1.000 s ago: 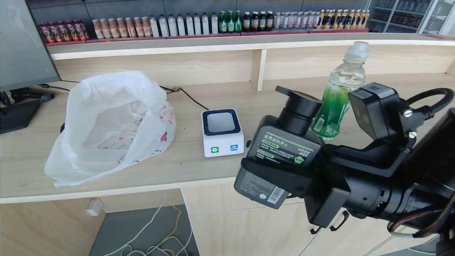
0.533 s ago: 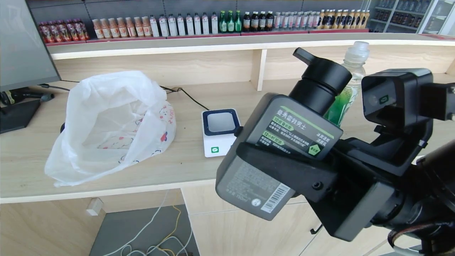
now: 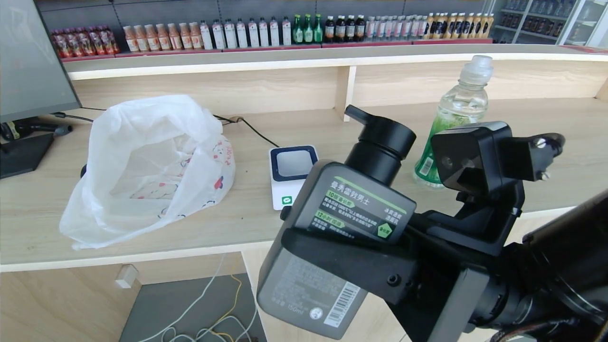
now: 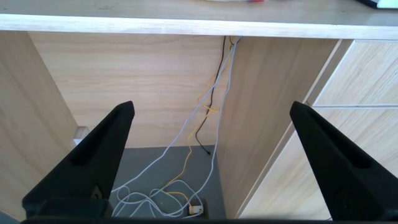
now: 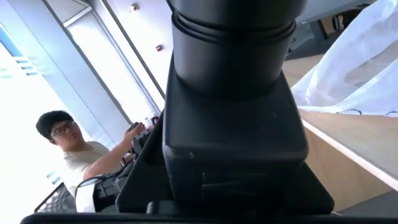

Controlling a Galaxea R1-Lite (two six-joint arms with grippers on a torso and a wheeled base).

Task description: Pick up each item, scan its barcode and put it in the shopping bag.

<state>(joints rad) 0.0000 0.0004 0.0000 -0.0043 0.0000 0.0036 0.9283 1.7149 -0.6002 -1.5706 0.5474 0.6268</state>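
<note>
Grey pump bottle (image 3: 308, 289) is clasped aloft by the right gripper (image 3: 351, 259), before the tabletop (image 3: 247, 213).
A white barcode sticker (image 3: 343, 304) is seen low on it, green label bands higher; the left gripper (image 4: 211, 107) is held spread.

The right end effector (image 3: 332, 256), on an arm extending in from the lower right, is clamped across a tilted dark pump bottle (image 3: 361, 204). The left end effector (image 4: 211, 109) hangs below the table (image 4: 186, 23) edge, fingers spread wide.

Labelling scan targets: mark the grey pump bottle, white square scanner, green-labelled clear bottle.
grey pump bottle (image 3: 351, 213), head view, label.
white square scanner (image 3: 293, 164), head view, window.
green-labelled clear bottle (image 3: 458, 102), head view, shoulder.
</note>
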